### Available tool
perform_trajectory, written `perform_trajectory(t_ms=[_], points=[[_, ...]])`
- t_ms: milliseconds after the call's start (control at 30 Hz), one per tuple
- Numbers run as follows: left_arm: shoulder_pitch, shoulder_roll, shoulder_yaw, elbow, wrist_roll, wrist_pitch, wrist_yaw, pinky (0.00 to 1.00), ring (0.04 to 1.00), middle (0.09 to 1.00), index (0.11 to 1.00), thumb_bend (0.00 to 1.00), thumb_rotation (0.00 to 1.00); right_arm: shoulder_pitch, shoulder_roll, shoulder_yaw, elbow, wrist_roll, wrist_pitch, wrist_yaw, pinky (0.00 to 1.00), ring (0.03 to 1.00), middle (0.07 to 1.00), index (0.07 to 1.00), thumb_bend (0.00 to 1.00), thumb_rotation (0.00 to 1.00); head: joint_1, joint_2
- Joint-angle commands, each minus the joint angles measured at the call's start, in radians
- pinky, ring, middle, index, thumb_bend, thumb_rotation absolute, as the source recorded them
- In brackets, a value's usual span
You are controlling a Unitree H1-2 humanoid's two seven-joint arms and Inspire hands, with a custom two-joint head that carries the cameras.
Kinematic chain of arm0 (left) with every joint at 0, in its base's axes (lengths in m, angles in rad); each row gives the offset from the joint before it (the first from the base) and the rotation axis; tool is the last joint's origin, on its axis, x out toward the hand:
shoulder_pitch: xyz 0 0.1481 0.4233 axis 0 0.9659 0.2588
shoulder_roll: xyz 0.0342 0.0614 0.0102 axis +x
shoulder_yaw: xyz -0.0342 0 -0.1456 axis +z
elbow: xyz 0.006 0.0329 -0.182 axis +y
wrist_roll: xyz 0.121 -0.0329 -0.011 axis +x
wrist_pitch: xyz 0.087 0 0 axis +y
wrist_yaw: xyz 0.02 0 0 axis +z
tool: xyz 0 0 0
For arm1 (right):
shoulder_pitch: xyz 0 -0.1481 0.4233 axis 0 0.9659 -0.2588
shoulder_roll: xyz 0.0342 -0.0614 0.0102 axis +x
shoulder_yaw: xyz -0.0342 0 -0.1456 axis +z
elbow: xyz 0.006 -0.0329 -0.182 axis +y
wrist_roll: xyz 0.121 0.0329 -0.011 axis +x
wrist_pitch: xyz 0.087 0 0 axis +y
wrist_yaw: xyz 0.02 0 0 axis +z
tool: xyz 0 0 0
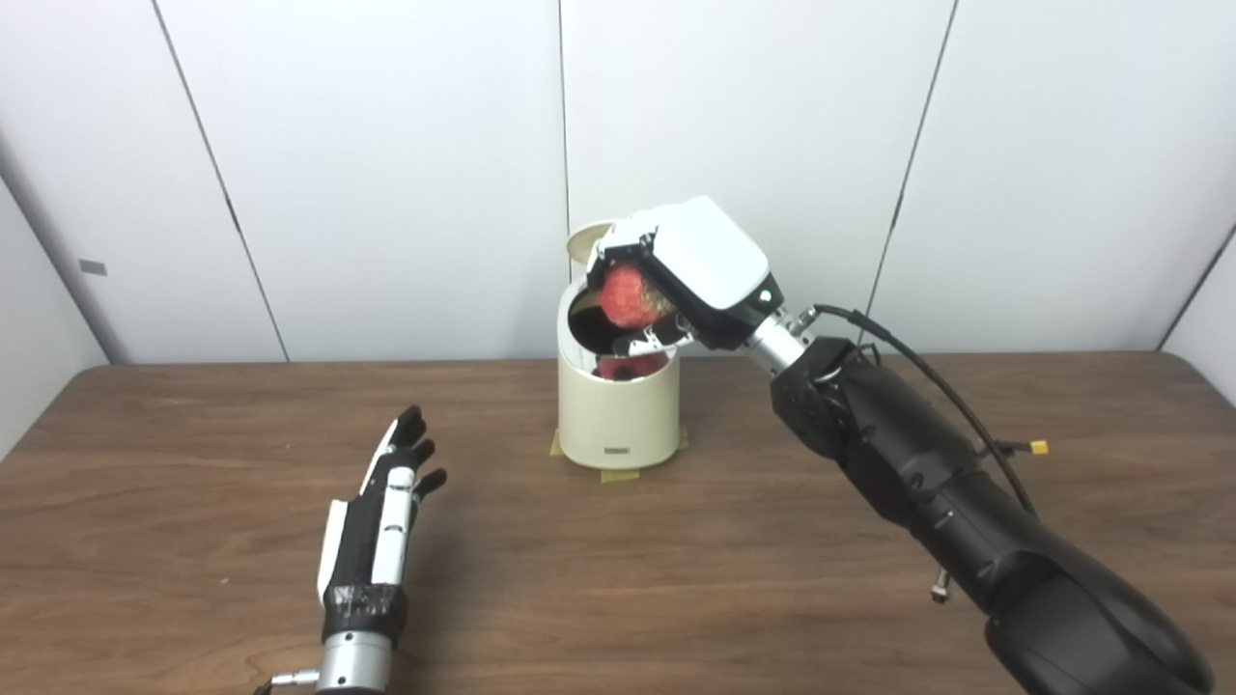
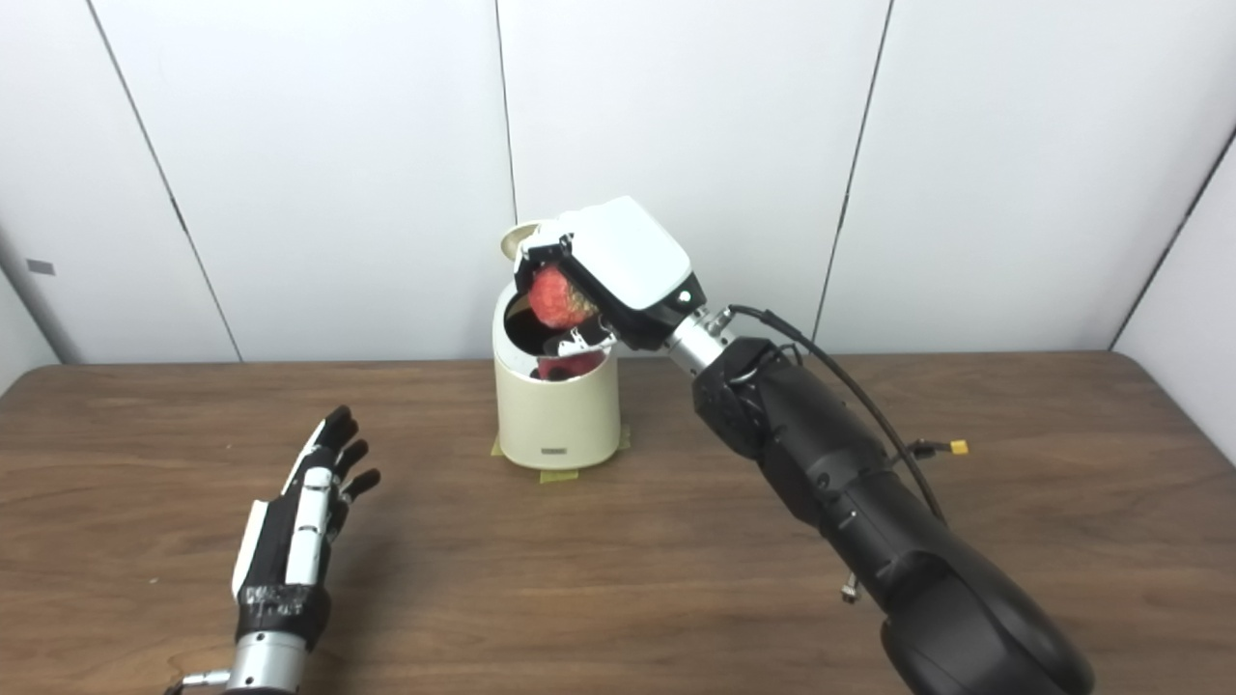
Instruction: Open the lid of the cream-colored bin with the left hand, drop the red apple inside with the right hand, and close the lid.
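Cream-colored bin (image 1: 618, 415) stands on the wooden table (image 1: 676, 569) near its back edge, on bits of yellowish tape (image 1: 618, 475), with its lid (image 1: 585, 239) tipped up behind the open mouth. Our right hand (image 1: 676, 280) hangs over that mouth, its white back turned up toward the cameras and the wrist angled down from the upper left to the dark forearm (image 1: 927, 483), which runs in from the lower right. We see the fingers curled under and closed around the red apple (image 1: 630, 297), which sits in the grip just above the rim, at the right side of the opening. Some red shows lower inside the bin; we cannot tell whether it is a reflection on the glossy inner wall or something else. A black cable (image 1: 927, 376) loops from the wrist along the forearm.

Our left hand (image 1: 381, 512) is well apart from the bin, low over the table to the left, palm side turned inward and fingers stretched forward and slightly spread, holding nothing. It does not touch the wood
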Motion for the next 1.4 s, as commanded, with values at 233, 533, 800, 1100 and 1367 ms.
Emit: perform_trajectory(t_ms=[233,533,800,1100,1367], points=[[-0.030,0.005,-0.003,-0.026,0.006,-0.026,0.001,0.86,0.934,0.962,0.950,0.37,0.92,-0.062,-0.012,-0.010,-0.019,0.015,-0.008,-0.020,0.44,0.539,0.581,0.486,0.52,0.13,-0.003,0.001],[-0.031,0.003,-0.004,-0.021,0.009,-0.029,0.003,0.86,0.931,0.956,0.945,0.38,0.91,-0.060,-0.020,-0.010,-0.030,0.011,0.013,0.000,0.47,0.570,0.605,0.487,0.52,0.14,-0.002,0.003],[-0.031,0.000,-0.002,-0.026,0.004,-0.020,0.004,0.86,0.934,0.958,0.946,0.37,0.91,-0.060,-0.018,-0.010,-0.027,0.015,0.011,0.004,0.49,0.586,0.622,0.554,1.00,0.10,-0.001,0.003],[-0.032,0.004,-0.004,-0.021,0.008,-0.030,0.001,0.86,0.934,0.958,0.946,0.37,0.92,-0.055,-0.018,-0.015,-0.033,0.022,0.012,0.018,0.49,0.594,0.627,0.559,1.00,0.11,-0.001,0.002],[-0.031,0.003,-0.003,-0.023,0.007,-0.024,0.003,0.85,0.929,0.955,0.944,0.37,0.91,-0.052,-0.019,-0.018,-0.041,0.023,0.014,0.030,0.50,0.599,0.634,0.566,1.00,0.11,-0.002,0.002]])
